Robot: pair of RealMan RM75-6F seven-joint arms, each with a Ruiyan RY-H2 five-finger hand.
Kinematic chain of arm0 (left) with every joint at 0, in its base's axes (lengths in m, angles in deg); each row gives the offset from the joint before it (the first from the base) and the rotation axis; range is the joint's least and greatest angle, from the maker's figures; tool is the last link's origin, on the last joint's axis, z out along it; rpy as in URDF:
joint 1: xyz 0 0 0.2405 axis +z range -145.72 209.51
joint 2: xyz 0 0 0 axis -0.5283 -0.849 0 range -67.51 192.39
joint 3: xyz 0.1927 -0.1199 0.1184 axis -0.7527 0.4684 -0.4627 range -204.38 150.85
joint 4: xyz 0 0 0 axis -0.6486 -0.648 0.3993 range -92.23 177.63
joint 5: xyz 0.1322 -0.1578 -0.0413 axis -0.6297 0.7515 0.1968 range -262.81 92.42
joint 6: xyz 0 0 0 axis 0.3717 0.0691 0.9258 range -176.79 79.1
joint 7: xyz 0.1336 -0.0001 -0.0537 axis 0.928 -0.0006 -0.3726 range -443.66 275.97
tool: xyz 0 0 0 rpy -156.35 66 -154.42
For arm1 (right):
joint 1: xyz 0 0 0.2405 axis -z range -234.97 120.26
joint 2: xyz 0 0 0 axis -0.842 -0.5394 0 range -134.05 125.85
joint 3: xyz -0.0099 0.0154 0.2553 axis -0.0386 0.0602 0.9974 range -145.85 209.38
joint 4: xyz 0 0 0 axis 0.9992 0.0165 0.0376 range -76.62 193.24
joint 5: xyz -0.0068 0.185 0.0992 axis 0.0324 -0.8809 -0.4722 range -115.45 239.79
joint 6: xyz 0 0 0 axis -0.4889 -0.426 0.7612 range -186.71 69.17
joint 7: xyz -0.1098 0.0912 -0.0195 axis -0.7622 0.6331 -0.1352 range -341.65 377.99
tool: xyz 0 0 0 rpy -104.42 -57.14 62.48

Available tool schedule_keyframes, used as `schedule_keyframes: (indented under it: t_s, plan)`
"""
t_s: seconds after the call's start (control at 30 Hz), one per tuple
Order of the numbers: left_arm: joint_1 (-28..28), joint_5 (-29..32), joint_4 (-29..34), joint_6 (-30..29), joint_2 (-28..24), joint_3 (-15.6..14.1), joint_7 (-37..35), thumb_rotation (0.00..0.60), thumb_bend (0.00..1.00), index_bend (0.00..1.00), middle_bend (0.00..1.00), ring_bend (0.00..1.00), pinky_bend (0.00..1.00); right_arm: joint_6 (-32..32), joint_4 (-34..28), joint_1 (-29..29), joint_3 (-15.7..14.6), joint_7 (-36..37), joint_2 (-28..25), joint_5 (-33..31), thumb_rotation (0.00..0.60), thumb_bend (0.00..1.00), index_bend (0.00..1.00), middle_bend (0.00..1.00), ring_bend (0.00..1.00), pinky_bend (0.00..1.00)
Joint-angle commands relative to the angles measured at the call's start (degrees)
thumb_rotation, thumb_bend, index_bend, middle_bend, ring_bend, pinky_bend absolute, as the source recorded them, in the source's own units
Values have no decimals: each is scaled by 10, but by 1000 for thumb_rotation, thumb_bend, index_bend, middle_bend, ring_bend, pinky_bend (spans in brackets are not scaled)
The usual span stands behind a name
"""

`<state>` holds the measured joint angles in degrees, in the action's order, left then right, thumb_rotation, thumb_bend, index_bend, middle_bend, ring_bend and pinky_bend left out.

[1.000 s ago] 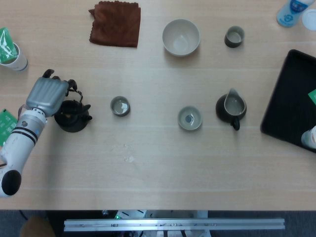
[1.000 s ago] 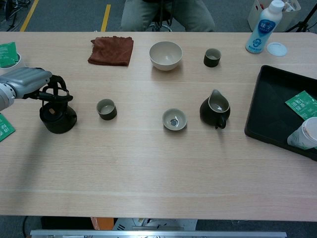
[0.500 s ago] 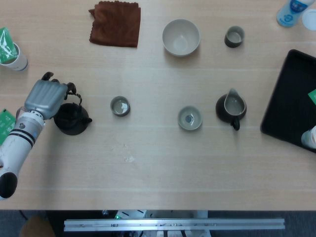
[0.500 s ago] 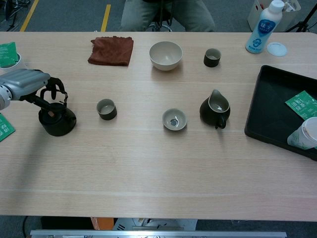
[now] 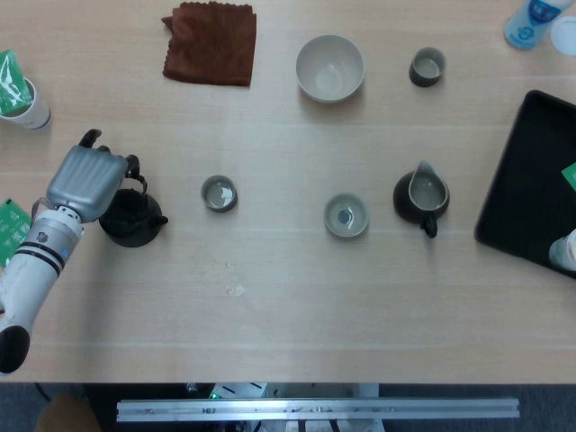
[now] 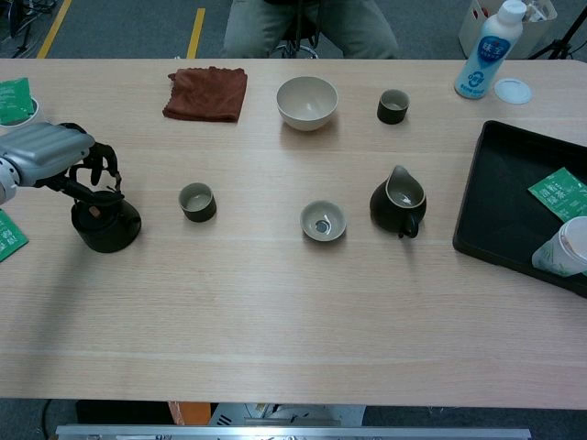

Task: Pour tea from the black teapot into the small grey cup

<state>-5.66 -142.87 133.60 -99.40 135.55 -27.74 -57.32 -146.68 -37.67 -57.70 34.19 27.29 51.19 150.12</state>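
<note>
The black teapot [image 5: 132, 219] [image 6: 106, 225] stands on the table at the far left. My left hand [image 5: 88, 181] [image 6: 50, 150] hovers over its left side, and the curled fingers [image 6: 99, 170] hook round the pot's upright wire handle. The small grey cup [image 5: 219, 193] [image 6: 197, 202] stands upright a short way to the right of the pot, apart from it, with a pale glint inside. My right hand appears in neither view.
A shallow grey cup [image 5: 346, 216], a dark pitcher [image 5: 421, 198], a white bowl [image 5: 330, 68], another small dark cup [image 5: 427, 67] and a brown cloth [image 5: 211, 42] lie further right and back. A black tray [image 6: 514, 206] is at the right edge, a paper cup [image 5: 20, 94] far left.
My left hand has drifted slightly left and toward the front edge, fingers still at the handle. The teapot has shifted only a little with it. The cup has not moved.
</note>
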Motion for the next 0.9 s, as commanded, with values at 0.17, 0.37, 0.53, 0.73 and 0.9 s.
schedule_keyframes:
  t_s: [0.17,0.37,0.53,0.73,0.9]
  plan:
    - [5,-12,19,-15,-13,-9,15,261,207,360,487,339,96,1,1,0,0,1,1,0,600,0,429,362,209,229]
    - [9,-15,28,-23,-20,-15,27,368,207,384,518,367,96,-1,0,1,0,1,1,2,600,0,429,362,210,229]
    - [13,-15,34,-27,-24,-19,32,374,207,388,522,371,96,-3,-1,2,-1,1,0,4,600,0,429,362,210,229]
    - [13,-9,44,-24,-28,-17,31,368,207,420,534,377,96,-6,-2,3,-1,2,0,5,600,0,429,362,210,229]
    - [13,-4,47,-17,-29,-18,26,333,207,444,562,400,96,-8,-1,4,-1,2,-1,5,600,0,429,363,209,229]
